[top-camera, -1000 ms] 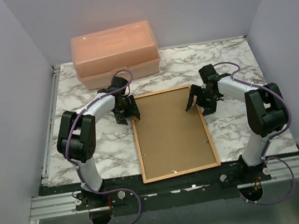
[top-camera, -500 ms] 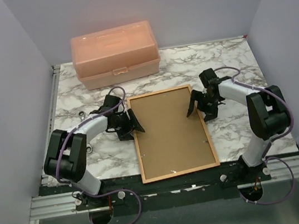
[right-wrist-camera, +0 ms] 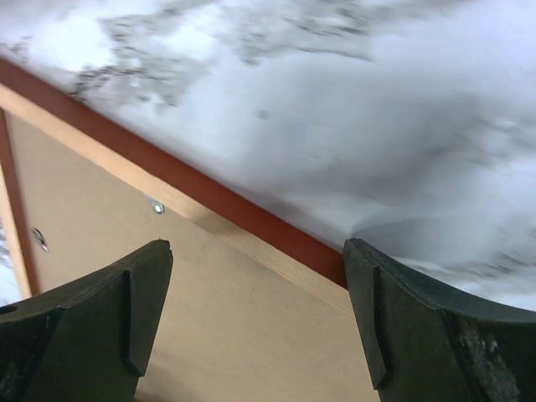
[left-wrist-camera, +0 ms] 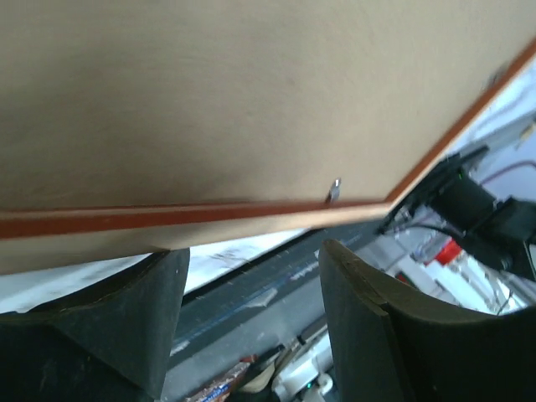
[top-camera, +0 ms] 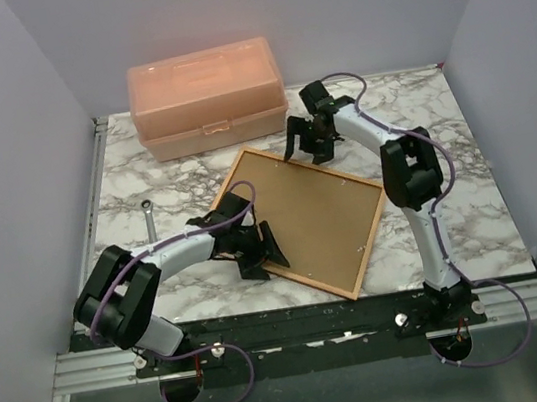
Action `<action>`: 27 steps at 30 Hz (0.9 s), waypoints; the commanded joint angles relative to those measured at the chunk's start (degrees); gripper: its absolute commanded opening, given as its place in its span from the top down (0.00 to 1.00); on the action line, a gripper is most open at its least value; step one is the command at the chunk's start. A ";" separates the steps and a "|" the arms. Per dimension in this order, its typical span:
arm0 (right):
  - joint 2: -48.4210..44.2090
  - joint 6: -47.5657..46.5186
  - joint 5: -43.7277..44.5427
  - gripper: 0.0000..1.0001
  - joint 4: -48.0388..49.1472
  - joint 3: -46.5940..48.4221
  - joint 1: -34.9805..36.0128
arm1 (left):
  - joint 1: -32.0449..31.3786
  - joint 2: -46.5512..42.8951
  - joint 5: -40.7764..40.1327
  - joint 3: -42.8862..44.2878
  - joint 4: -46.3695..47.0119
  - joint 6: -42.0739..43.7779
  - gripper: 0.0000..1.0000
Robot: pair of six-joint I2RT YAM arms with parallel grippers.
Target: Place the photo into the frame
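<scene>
The frame point(top-camera: 368, 240) lies back-up and askew on the marble table, with its brown backing board point(top-camera: 306, 218) in it. The photo is not in view. My left gripper point(top-camera: 264, 250) is open at the frame's near-left edge. In the left wrist view the frame's reddish edge point(left-wrist-camera: 167, 219) runs just above the gripper point(left-wrist-camera: 251, 264). My right gripper point(top-camera: 306, 147) is open at the frame's far-right edge. In the right wrist view the gripper point(right-wrist-camera: 255, 260) straddles the frame's red rim point(right-wrist-camera: 209, 205), over the backing board point(right-wrist-camera: 167, 327).
A peach plastic box point(top-camera: 208, 97) stands at the back left of the table. A small metal wrench point(top-camera: 148, 209) lies on the marble left of the frame. The table's black front rail point(top-camera: 307, 322) is close to the frame's near corner.
The frame has turned counter-clockwise from upright to askew. My left gripper moved nearer along its left edge. My right gripper swung far and left to its far-right edge.
</scene>
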 commanded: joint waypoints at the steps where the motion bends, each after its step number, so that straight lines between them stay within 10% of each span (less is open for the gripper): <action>1: 5.27 0.22 -4.24 0.09 -9.46 9.73 3.64 | -6.57 0.07 4.38 3.33 9.98 -5.86 0.35; 12: -13.05 -0.90 6.49 0.01 -7.73 -8.04 -5.62 | -5.67 -7.89 9.00 1.81 9.74 2.02 0.21; 20: -30.34 -0.36 8.76 0.01 -6.11 -31.39 -7.67 | 13.72 -7.13 16.30 1.79 13.91 5.27 0.21; 27: -39.68 2.68 7.48 0.00 -4.35 -49.09 -9.18 | 27.06 -4.29 -5.90 13.96 -10.61 19.07 0.20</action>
